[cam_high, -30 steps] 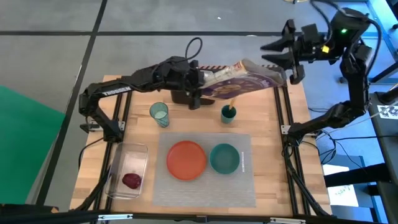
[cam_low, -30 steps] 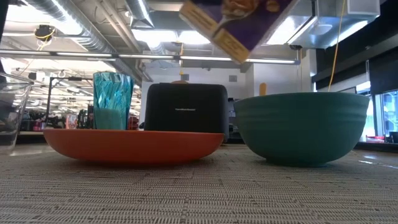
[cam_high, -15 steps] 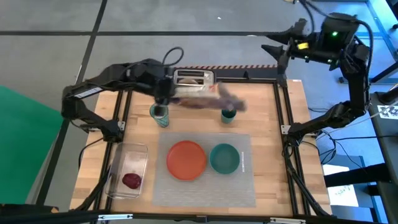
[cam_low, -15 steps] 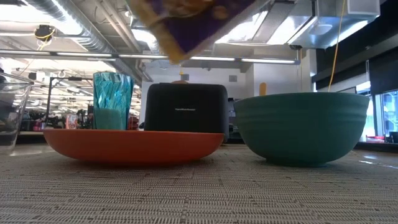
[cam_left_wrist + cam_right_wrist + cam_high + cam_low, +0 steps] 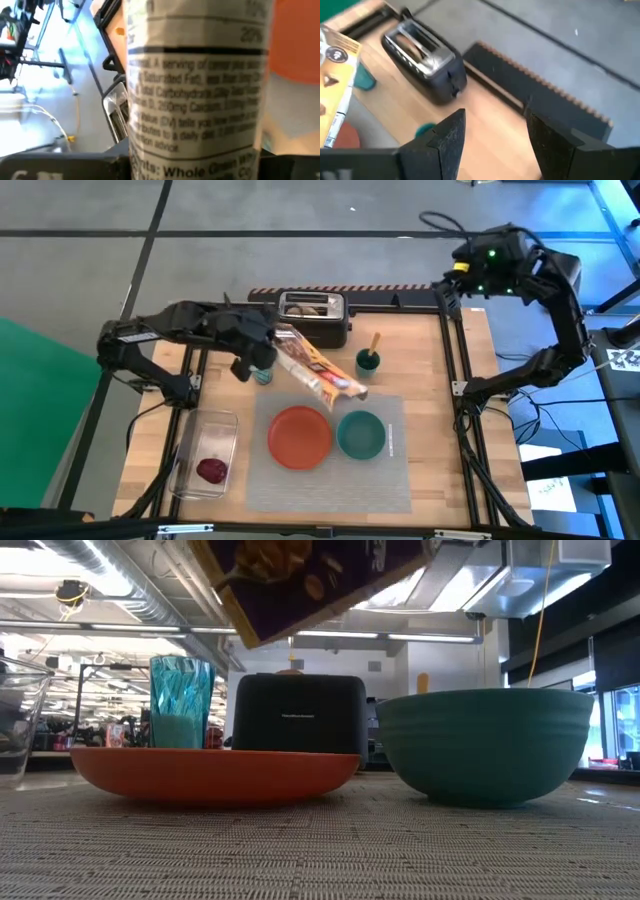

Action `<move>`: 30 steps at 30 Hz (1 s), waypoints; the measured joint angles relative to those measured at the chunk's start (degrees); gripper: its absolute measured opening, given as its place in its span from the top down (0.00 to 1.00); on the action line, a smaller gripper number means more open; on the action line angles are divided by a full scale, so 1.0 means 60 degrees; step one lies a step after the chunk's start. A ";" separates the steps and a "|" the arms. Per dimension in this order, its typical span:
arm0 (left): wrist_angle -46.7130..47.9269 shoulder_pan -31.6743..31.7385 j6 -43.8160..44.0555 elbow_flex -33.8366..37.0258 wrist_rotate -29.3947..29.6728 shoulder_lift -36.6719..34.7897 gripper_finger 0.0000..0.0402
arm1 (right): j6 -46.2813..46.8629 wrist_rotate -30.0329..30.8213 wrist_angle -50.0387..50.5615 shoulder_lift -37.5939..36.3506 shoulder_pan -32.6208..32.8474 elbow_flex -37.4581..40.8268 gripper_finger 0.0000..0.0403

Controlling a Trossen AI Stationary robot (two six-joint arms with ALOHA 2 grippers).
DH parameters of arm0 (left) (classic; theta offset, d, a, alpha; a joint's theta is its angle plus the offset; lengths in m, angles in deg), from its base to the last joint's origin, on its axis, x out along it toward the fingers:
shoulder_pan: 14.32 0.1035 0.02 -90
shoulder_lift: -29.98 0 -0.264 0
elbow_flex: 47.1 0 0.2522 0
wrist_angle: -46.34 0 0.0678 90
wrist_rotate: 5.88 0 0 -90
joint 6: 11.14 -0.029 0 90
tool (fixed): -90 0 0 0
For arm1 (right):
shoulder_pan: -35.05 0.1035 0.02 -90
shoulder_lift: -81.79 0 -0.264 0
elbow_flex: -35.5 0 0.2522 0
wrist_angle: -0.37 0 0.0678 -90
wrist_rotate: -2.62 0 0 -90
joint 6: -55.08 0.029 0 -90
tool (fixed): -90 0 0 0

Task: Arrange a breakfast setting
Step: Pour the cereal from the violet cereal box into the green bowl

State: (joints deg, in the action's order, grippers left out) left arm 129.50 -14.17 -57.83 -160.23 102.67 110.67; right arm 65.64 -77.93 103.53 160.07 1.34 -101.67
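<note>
Your grey placemat (image 5: 330, 450) lies at the near middle of the table (image 5: 420, 360), with the orange plate (image 5: 299, 436) on its left part and the teal bowl (image 5: 360, 434) just right of it, the two close together. The purple cereal box (image 5: 320, 367) hangs tilted in the air above the plate's far edge, clamped at its left end by your left gripper (image 5: 262, 352), whose fingers are closed on it. The black toaster (image 5: 312, 311) stands at the far edge. Your right gripper (image 5: 492, 135) is moving down past the table's far right corner, fingers spread and holding nothing. The bluish tumbler (image 5: 181, 701) stands left of the toaster. The dark red fruit (image 5: 211, 470) sits in a clear container (image 5: 205, 453) at near left.
</note>
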 joint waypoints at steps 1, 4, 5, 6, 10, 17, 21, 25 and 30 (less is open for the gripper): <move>-0.0046 -0.0069 -0.0156 0.0000 0.0043 0.0125 0.71 | 0.0132 -0.0004 0.0006 -0.0088 0.0000 0.0248 0.50; -0.0064 -0.0238 -0.0535 0.0000 0.0007 0.0480 0.71 | 0.0456 -0.0007 0.0003 -0.0440 0.0000 0.0922 0.50; -0.0064 -0.0284 -0.0596 0.0000 0.0007 0.0619 0.71 | 0.0551 -0.0005 -0.0012 -0.0591 0.0000 0.1133 0.50; -0.0066 -0.0351 -0.0698 0.0000 0.0025 0.0766 0.71 | 0.0672 -0.0007 -0.0043 -0.0759 0.0000 0.1354 0.50; -0.0086 -0.0519 -0.1087 0.0000 0.0307 0.1320 0.71 | 0.1029 -0.0011 -0.0344 -0.1451 0.0000 0.2111 0.50; -0.0363 -0.0984 -0.2125 0.0000 0.1529 0.1970 0.71 | 0.1670 -0.0073 -0.0449 -0.2686 0.0000 0.2861 0.50; -0.0920 -0.1225 -0.2980 0.0000 0.2158 0.2159 0.71 | 0.1956 -0.0074 -0.0455 -0.3222 0.0000 0.3174 0.50; -0.1305 -0.1457 -0.3927 0.0000 0.2414 0.2254 0.71 | 0.2106 -0.0074 -0.0493 -0.3533 0.0000 0.3425 0.50; -0.1790 -0.1726 -0.5088 0.0000 0.2494 0.2258 0.71 | 0.2197 -0.0119 -0.0508 -0.3665 0.0000 0.3525 0.50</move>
State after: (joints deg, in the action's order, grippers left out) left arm 118.76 -24.52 -88.37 -160.23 117.64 124.22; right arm 78.82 -78.64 100.48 138.08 1.34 -80.52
